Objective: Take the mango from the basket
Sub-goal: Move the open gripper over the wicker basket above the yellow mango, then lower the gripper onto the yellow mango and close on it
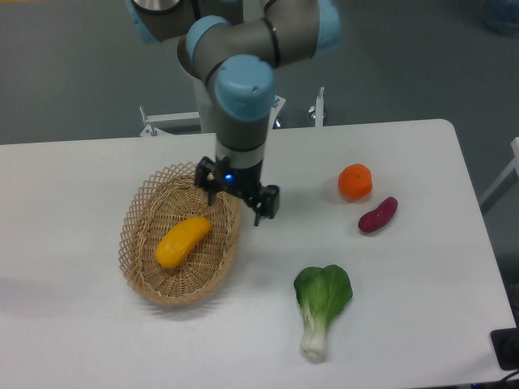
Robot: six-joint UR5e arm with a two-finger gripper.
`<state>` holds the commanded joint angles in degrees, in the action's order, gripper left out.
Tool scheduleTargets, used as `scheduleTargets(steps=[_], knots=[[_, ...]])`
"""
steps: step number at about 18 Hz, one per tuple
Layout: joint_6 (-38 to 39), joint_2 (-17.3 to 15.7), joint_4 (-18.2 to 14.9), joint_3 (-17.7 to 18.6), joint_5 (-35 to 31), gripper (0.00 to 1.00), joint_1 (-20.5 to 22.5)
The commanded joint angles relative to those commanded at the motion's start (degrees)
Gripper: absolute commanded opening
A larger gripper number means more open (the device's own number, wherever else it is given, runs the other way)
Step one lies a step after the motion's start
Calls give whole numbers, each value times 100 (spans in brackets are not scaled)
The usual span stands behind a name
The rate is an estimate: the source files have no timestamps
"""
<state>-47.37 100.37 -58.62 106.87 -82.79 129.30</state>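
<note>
Gripper: the gripper [236,200] hangs over the right rim of the basket, its two fingers spread apart with nothing between them.
Basket: the wicker basket [138,212] sits on the white table [73,324], its upper right edge partly covered by the gripper.
Mango: the mango [182,241] lies tilted in the middle of the basket, down and to the left of the gripper, near it but not touching.
Surroundings: a tangerine [355,181] and a purple sweet potato [378,215] lie well to the right; a bok choy [321,306] lies lower right.
Obstruction: nothing lies over the mango.
</note>
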Motion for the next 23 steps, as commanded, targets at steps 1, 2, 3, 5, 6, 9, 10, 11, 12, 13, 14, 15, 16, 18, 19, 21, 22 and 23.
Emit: scheduleTargets(steps=[1,2,3,5,6,9,10,11,12,13,14,15,16,18,19,21,22,23], knots=[[-9,113,61,0,-9,100,-114],[17,202,114,9,-26,100,-202],[35,290,184,9,-35,100,-256],[44,439,360,9,-44,100,-387],[52,475,395,9,-79,100,-457],[70,607,500,44,-175,100,-572],[61,659,527,70,-193,100,-599],[61,712,554,149,-219,100,-660],[61,721,650,245,-298,100,-686],[70,730,807,298,-403,100,-704],[70,739,922,325,-422,100,-722],[70,782,975,325,-439,100,-757],[79,852,993,334,-439,100,-792],[201,862,1002,334,-431,100,-792],[245,862,1028,334,-431,100,-792],[272,905,1098,343,-439,100,-792],[333,923,1125,343,-439,100,-801],[386,932,1160,343,-439,100,-792]])
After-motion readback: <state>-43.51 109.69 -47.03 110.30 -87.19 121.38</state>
